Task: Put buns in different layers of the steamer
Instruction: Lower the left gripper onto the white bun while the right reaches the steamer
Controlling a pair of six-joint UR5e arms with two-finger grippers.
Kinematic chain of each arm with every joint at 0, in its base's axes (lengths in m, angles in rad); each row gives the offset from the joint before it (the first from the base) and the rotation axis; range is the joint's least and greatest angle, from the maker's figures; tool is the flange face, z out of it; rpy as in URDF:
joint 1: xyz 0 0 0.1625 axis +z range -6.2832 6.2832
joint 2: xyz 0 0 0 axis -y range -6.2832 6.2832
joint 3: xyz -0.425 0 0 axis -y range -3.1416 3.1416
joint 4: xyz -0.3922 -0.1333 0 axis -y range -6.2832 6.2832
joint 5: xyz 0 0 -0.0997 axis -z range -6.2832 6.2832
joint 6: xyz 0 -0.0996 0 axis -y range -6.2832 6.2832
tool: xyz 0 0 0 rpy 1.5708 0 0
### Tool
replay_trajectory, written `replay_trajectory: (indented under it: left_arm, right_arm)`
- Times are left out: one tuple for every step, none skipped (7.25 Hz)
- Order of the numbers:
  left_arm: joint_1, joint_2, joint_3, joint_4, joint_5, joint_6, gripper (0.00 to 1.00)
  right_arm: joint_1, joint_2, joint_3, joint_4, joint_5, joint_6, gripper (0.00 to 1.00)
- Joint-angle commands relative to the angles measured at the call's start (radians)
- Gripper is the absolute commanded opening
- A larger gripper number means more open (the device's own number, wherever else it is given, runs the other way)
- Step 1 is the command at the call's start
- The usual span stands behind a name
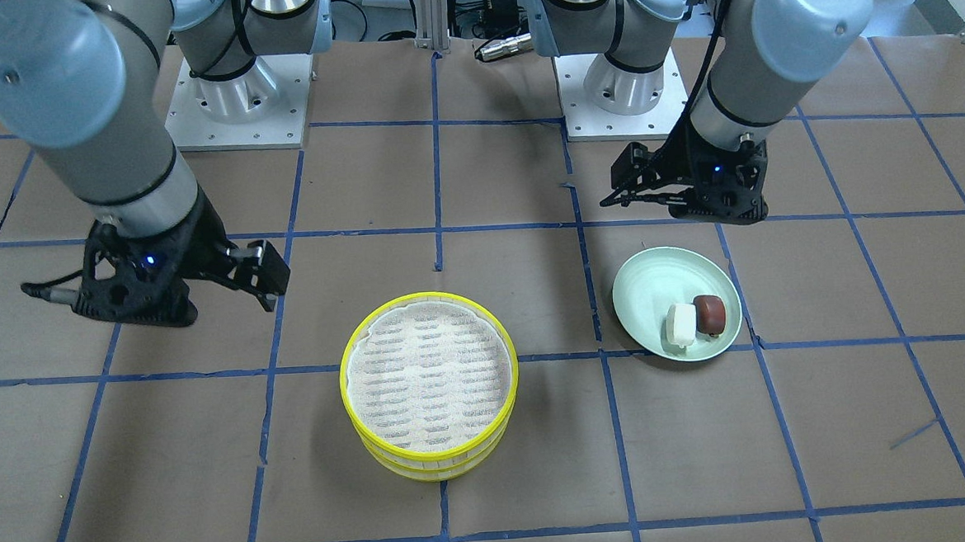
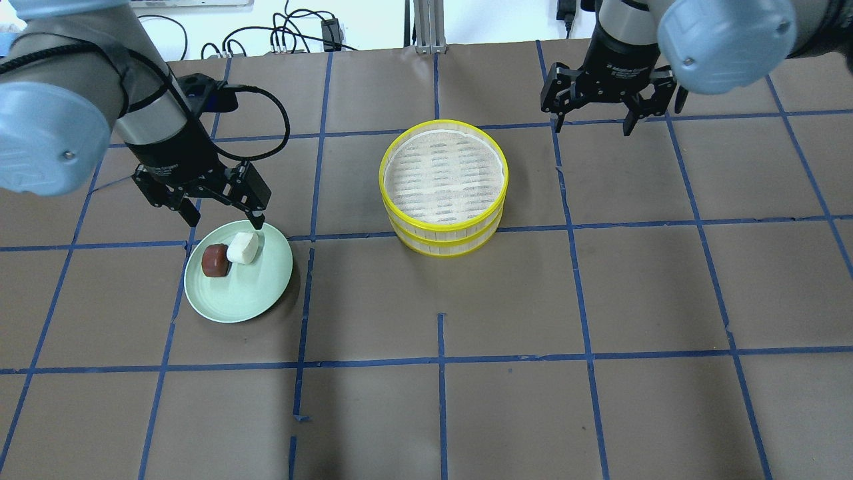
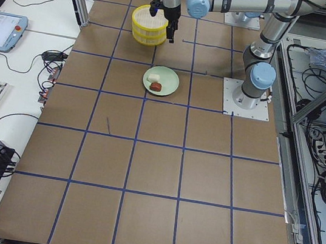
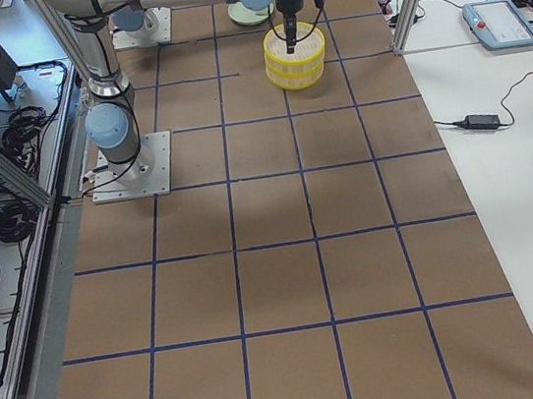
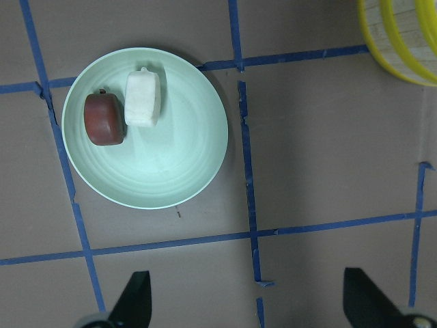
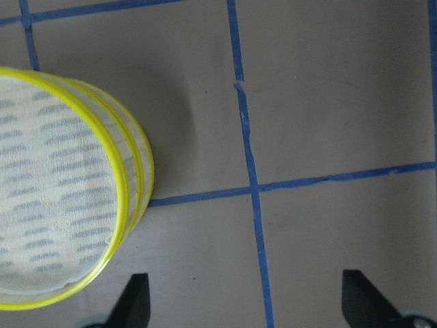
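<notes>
Two yellow-rimmed steamer layers stand stacked mid-table; the top mesh is empty. They also show in the front view and the right wrist view. The white bun and the reddish-brown bun lie side by side on a pale green plate. My left gripper is open and empty, hovering near the plate. In its wrist view the white bun and the brown bun lie ahead of the fingers. My right gripper is open and empty, to the right of the steamer.
Brown paper with blue tape grid lines covers the table. The two arm bases stand at the robot side. Cables and monitors lie off the table's ends in the side views.
</notes>
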Motion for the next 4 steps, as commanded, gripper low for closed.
replay_trajectory:
  left_arm:
    - [0.002,-0.096,-0.103,0.240,0.072,0.022,1.00]
    - [0.002,-0.148,-0.109,0.331,0.131,0.080,1.00]
    - [0.003,-0.207,-0.109,0.406,0.133,0.111,1.00]
    - [0.003,-0.279,-0.102,0.468,0.131,0.111,1.00]
  right_arm:
    - [0.045,0.136,-0.001,-0.113,0.026,0.098,0.97]
    - [0.089,0.167,-0.003,-0.196,0.030,0.120,0.99]
    - [0.108,0.187,0.017,-0.208,0.033,0.130,0.97]
    - [0.119,0.197,0.060,-0.219,0.061,0.125,0.95]
